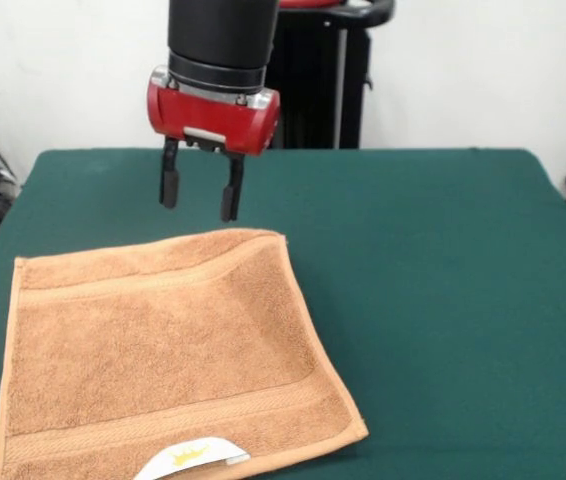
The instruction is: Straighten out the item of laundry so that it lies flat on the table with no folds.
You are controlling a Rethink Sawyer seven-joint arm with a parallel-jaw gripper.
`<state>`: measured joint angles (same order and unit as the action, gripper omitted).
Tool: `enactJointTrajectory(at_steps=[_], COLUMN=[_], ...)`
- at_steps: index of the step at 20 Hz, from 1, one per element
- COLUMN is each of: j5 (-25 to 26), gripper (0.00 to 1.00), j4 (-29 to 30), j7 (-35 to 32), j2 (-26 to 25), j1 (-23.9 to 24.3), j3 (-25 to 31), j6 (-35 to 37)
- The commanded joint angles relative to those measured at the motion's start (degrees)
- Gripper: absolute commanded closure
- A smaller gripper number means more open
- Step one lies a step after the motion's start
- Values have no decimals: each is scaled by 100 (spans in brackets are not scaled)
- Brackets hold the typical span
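The gripper (200,198) hangs in the upper left of the frame, below the red wrist collar (213,108) and the black arm section that comes down from the top edge. Its two dark fingers (169,184) point straight down with a clear gap between them, so it stands open, moderately wide. Nothing sits between the fingers and they touch nothing; their tips hover just above the green surface, close to the towel's upper edge but apart from it.

Just below the tips lies the orange-tan hand towel (163,350), filling the lower left of the frame on the dark green table (443,280). It is spread out in a rough square, a single layer as far as can be seen, with a woven border band running along the top and another near the bottom. A white label with a gold crown (191,459) is turned up at the lower edge, partly cut off by the frame. The lower left corner also runs out of the picture, so that part cannot be checked.

Judging by how it lies, the straightening looks nearly or fully done: no doubled-over fold shows. What may be left is small: the upper right corner bows slightly with a soft ridge along the band, and the label sits flipped onto the cloth.
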<state>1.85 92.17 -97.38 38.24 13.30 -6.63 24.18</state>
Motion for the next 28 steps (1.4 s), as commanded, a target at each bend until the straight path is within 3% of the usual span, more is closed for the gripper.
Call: enactJointTrajectory(at_steps=[1,21,28], j5=[217,145,188], gripper=[0,0,0], j4=[686,586,557], j7=[-199,-445,-261], j2=[-89,-290,-325], j1=[-152,-256,-190], j3=[705,780,979], j6=[377,-17,-45])
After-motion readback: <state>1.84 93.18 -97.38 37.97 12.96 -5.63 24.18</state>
